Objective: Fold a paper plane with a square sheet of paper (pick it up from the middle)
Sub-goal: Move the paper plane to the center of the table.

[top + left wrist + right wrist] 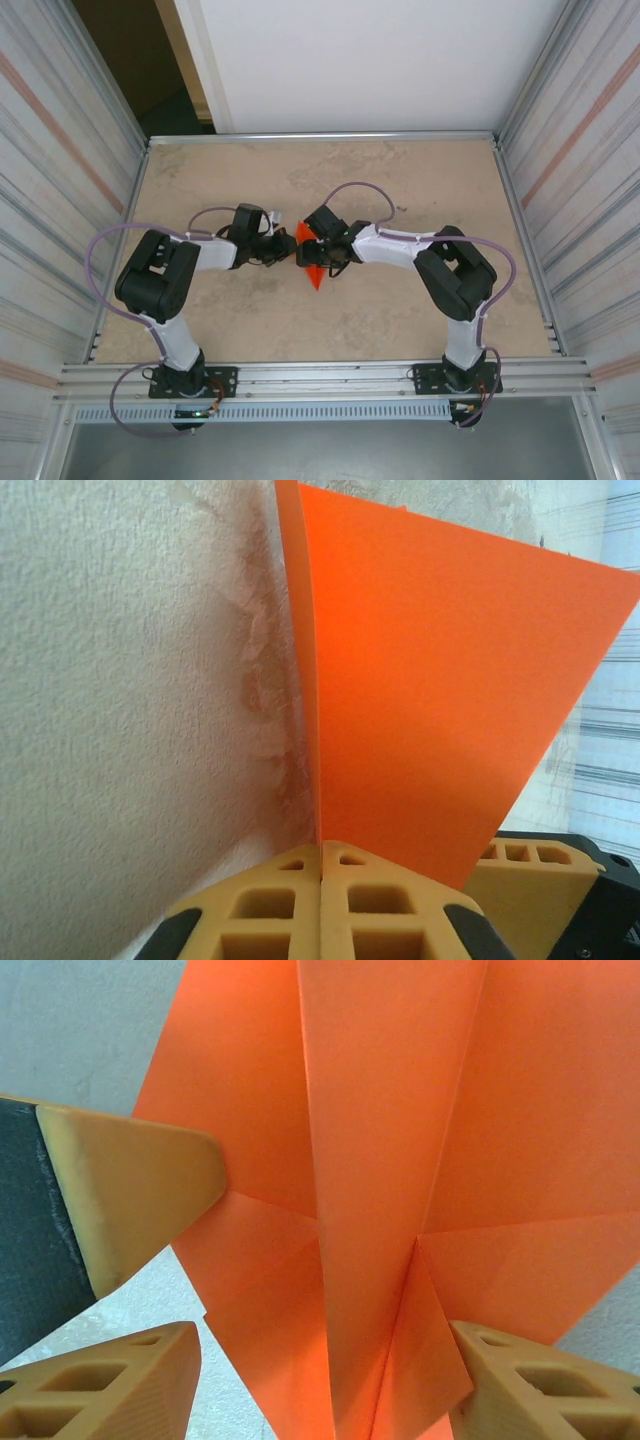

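Left gripper [320,852] clamped shut on an edge of the paper plane [430,700], right gripper [325,1360] with jaws parted astride its creased layers, wide table [400,320] around them, rimmed by metal rails [320,136]

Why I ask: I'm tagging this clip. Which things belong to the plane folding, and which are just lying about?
Belonging to the job:
- orange paper, creased and partly folded
- left gripper, shut on the paper's edge
- right gripper, open, fingers either side of the paper

Just surroundings:
- table
- metal rail at the near edge
- purple cable on the right arm
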You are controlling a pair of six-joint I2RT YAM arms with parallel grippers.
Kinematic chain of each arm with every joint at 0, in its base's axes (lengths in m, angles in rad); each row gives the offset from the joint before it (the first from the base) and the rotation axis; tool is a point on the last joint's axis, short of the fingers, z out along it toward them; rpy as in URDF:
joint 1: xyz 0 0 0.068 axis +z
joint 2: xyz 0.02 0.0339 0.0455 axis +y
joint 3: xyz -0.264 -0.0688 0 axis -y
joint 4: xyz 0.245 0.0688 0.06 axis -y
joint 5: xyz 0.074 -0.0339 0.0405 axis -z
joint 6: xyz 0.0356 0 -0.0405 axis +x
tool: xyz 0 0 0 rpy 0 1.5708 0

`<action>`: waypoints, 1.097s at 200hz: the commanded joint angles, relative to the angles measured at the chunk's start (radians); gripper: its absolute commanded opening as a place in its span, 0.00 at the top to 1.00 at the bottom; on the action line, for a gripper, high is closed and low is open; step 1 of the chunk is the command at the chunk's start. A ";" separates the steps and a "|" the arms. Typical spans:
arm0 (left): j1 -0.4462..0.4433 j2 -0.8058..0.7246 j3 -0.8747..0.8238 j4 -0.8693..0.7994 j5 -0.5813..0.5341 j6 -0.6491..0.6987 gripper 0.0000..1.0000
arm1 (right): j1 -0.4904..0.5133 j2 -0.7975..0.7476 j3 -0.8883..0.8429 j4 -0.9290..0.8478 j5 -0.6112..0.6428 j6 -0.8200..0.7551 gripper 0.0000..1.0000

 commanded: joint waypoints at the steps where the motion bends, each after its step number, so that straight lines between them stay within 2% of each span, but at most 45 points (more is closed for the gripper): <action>1: 0.008 0.012 0.001 0.013 0.018 0.012 1.00 | 0.013 0.031 0.040 -0.049 0.008 -0.034 0.37; 101: 0.007 0.013 -0.001 0.008 0.016 0.013 1.00 | 0.017 0.045 0.072 -0.135 0.133 -0.021 0.58; 140: 0.008 0.012 -0.001 0.007 0.016 0.013 1.00 | 0.018 0.052 0.078 -0.138 0.124 -0.017 0.69; 177: 0.008 0.009 0.003 0.001 0.018 0.014 1.00 | 0.017 0.069 0.091 -0.145 0.116 -0.007 0.73; 219: 0.017 -0.015 0.031 -0.049 0.022 0.043 0.93 | 0.016 0.070 0.103 -0.161 0.116 -0.009 0.84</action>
